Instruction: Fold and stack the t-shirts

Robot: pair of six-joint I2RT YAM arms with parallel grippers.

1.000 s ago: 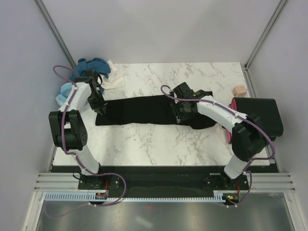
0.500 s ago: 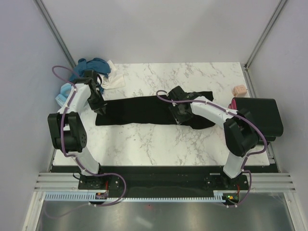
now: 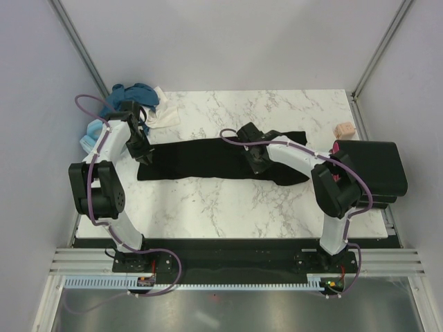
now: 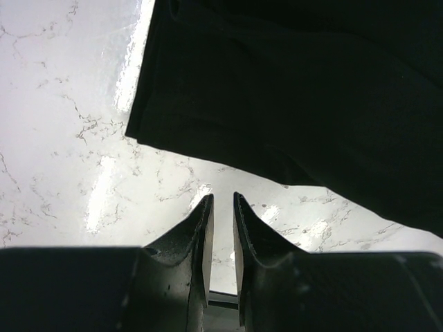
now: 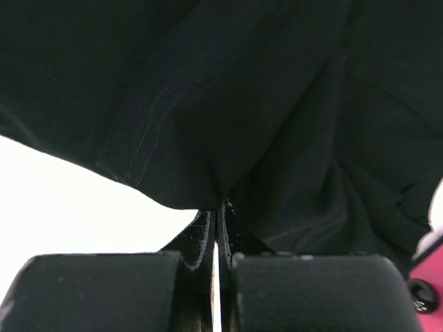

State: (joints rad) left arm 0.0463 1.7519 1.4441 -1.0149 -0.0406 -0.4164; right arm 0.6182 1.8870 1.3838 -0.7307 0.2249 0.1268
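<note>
A black t-shirt [image 3: 201, 159] lies folded into a long strip across the middle of the marble table [image 3: 228, 207]. My right gripper [image 3: 257, 164] is down on its right half. In the right wrist view it [image 5: 220, 206] is shut, pinching the near edge of the black cloth [image 5: 228, 90]. My left gripper [image 3: 145, 158] sits at the strip's left end. In the left wrist view it [image 4: 222, 197] stands narrowly open over bare marble, just short of the shirt's edge [image 4: 291, 83], with nothing between its fingers.
Crumpled shirts are heaped at the back left corner: teal-blue [image 3: 131, 95], light blue [image 3: 93, 133] and white [image 3: 163, 116]. A folded black stack [image 3: 374, 166] with a pink shirt [image 3: 335, 147] under it lies at the right edge. A small pinkish-beige block [image 3: 344, 129] sits behind it.
My right gripper has come down onto the black shirt and closed on its edge. The left arm has stayed in place.
</note>
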